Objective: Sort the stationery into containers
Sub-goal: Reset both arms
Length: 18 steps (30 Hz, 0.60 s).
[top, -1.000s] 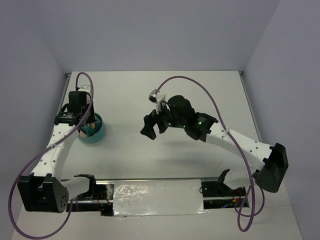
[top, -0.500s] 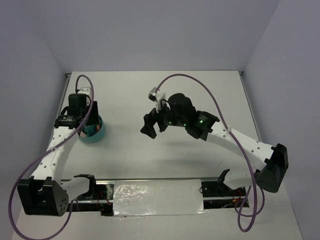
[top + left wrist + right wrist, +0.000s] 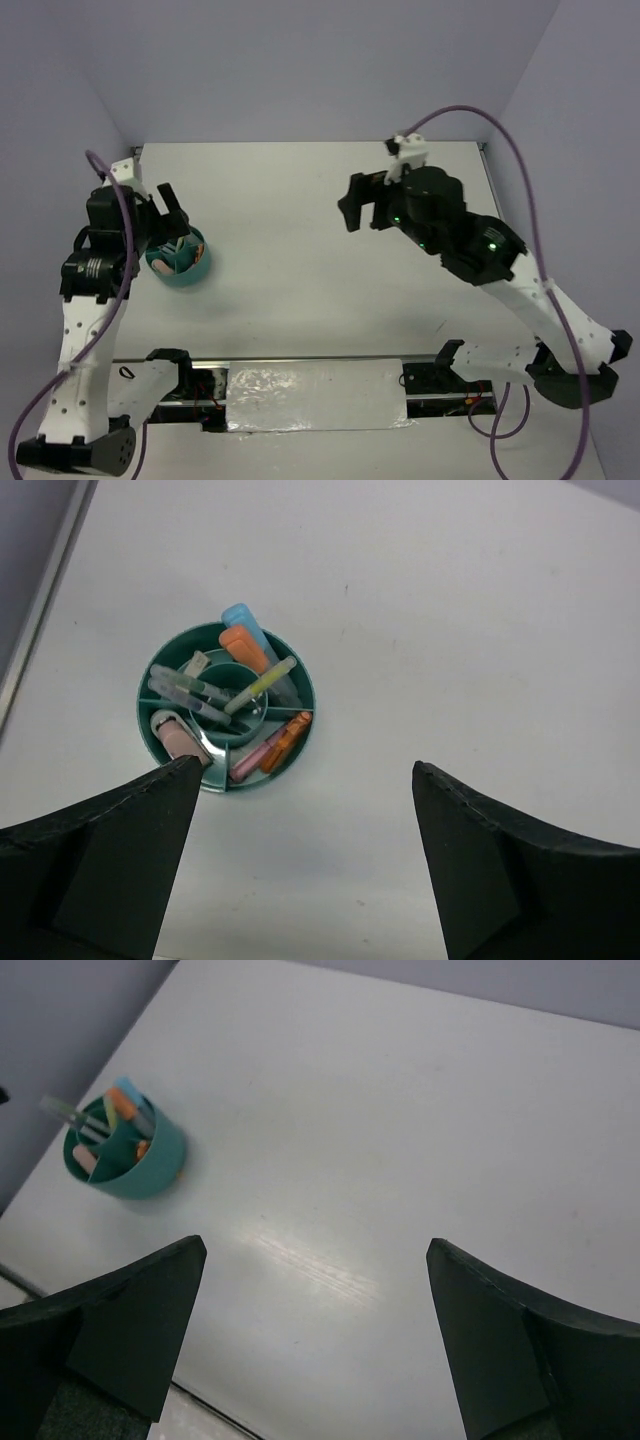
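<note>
The round teal container point(image 3: 301, 684) with inner dividers stands at the table's left point(image 3: 197, 272). It holds the stationery: a light-blue marker point(image 3: 240, 616), orange markers point(image 3: 243, 645), a yellow highlighter point(image 3: 268, 677), grey pens point(image 3: 186, 688), a pink marker point(image 3: 247, 760) and a pale pink eraser point(image 3: 175, 737). My left gripper point(image 3: 152, 207) hangs above the container, lifted clear, open and empty point(image 3: 305, 770). My right gripper point(image 3: 362, 208) is raised high over the table's right middle, open and empty point(image 3: 315, 1250). The container also shows far left in the right wrist view point(image 3: 150, 1165).
The white table point(image 3: 300, 200) is bounded by grey walls at the left, back and right. A strip of clear plastic point(image 3: 315, 395) lies along the near edge between the arm bases.
My left gripper opened and lifted away from the container toward the left. My right arm rose and swung right and back, its gripper still open.
</note>
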Motion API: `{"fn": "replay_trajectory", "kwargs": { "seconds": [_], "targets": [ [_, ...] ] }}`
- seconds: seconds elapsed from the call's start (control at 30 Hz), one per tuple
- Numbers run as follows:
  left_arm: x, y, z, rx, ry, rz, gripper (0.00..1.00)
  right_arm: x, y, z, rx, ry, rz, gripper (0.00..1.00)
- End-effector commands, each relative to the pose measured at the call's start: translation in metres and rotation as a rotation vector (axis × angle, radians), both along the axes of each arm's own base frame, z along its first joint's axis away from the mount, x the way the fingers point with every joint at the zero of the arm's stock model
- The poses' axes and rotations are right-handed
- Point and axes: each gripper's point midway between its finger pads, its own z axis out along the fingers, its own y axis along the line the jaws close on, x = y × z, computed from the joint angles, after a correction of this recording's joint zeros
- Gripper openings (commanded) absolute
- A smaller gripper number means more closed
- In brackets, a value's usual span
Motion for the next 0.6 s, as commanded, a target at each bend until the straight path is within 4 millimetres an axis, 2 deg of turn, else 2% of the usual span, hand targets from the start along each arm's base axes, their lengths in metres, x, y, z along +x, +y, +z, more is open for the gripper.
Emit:
{"fn": "replay_trajectory", "kwargs": {
  "seconds": [0.0,0.07,0.13,0.17,0.27,0.33,0.47,0.57],
  "targets": [
    [-0.033,0.005,0.018,-0.084,-0.048,0.11,0.99,-0.019,-0.076,0.017,0.01,0.019,-0.245,1.0],
    [-0.048,0.005,0.027,-0.117,-0.101,0.132,0.99,-0.033,-0.09,0.022,0.036,0.016,-0.246,1.0],
    [-0.057,0.004,0.031,-0.14,-0.128,0.14,0.99,-0.043,-0.101,0.019,0.036,0.028,-0.248,1.0],
    [-0.069,0.005,0.033,-0.145,-0.149,0.143,0.99,-0.049,-0.111,0.018,0.042,0.029,-0.262,1.0],
    [-0.092,0.011,0.037,-0.142,-0.181,0.178,0.99,-0.06,-0.132,0.018,0.035,0.009,-0.291,1.0],
    [-0.108,0.015,0.032,-0.126,-0.165,0.194,0.99,-0.066,-0.143,0.019,0.039,-0.009,-0.302,1.0],
    [-0.138,0.027,0.031,-0.071,-0.177,0.237,1.0,-0.076,-0.161,0.015,0.03,-0.013,-0.323,1.0],
    [-0.152,0.031,0.032,-0.031,-0.187,0.226,0.99,-0.083,-0.168,0.005,0.026,0.017,-0.339,1.0]
  ]
}}
